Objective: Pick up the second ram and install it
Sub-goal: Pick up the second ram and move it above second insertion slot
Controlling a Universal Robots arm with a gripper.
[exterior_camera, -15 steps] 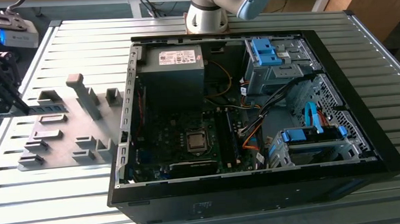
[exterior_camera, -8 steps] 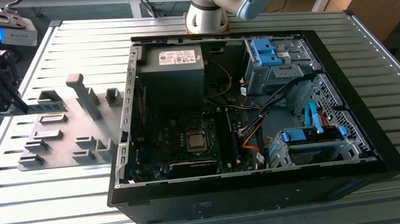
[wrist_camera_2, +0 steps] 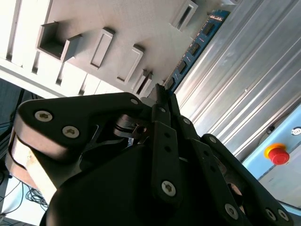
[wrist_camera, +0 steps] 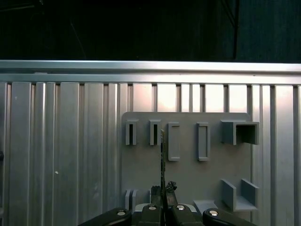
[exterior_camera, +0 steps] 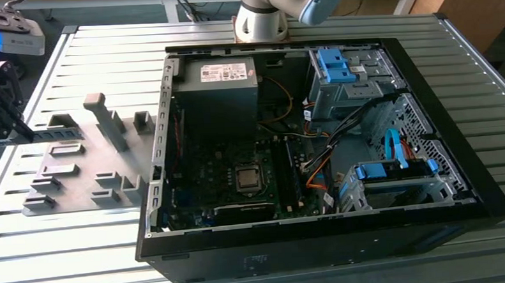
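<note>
One slatted metal desk [exterior_camera: 86, 251] carries an open computer case [exterior_camera: 325, 244] and, to the exterior view's left of it, a grey plate [exterior_camera: 77, 187] with raised slots. The hand [wrist_camera_2: 162, 96] sits over this plate, its fingers pinched narrowly near the middle of the second ram [wrist_camera_2: 195, 44]. In the second wrist view the blue strip extends away from the fingertips. In the first wrist view it appears edge-on [wrist_camera: 162, 155].

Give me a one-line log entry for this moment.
claw: shut on second ram | location: at grey fixture plate, outside computer case | install: not done
</note>
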